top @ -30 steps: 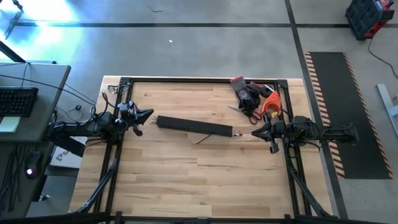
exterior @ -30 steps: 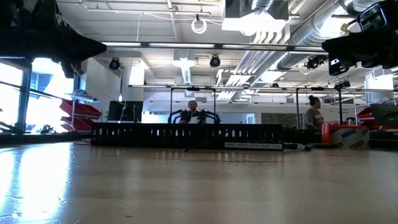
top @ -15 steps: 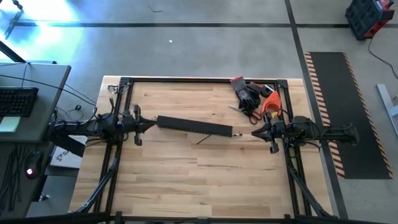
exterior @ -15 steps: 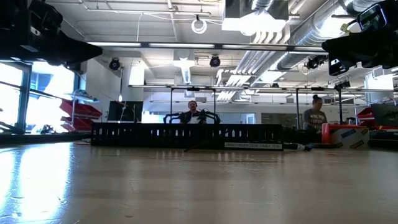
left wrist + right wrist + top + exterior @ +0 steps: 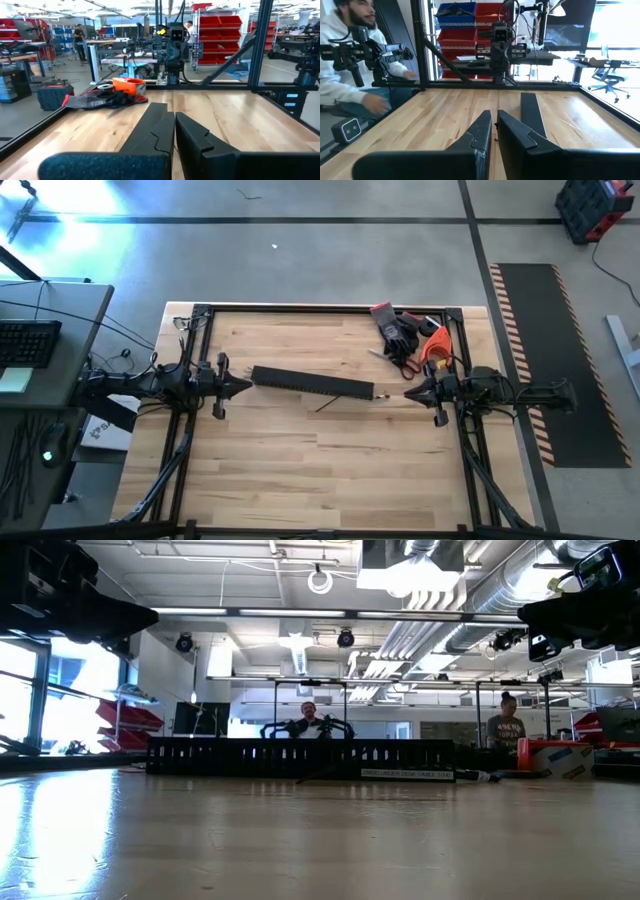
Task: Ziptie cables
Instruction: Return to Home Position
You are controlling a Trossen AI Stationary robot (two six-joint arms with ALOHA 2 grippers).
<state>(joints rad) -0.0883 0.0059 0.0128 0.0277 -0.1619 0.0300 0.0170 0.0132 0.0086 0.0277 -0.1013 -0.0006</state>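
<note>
Hovering at left edge of table (image 5: 300, 470), my left gripper (image 5: 243, 385) pressed together, tip just beside duct (image 5: 312, 383) end | right gripper (image 5: 409, 394) pressed together, near duct's other end | cables (image 5: 326, 406): one thin dark strand pokes from duct, rest hidden

The left gripper (image 5: 246, 385) and right gripper (image 5: 408, 394) are formed of paired angular dark fingers (image 5: 156, 134) cut with stepped notches, carried on slim black arms (image 5: 150, 383) built of blocky jointed segments.
</note>
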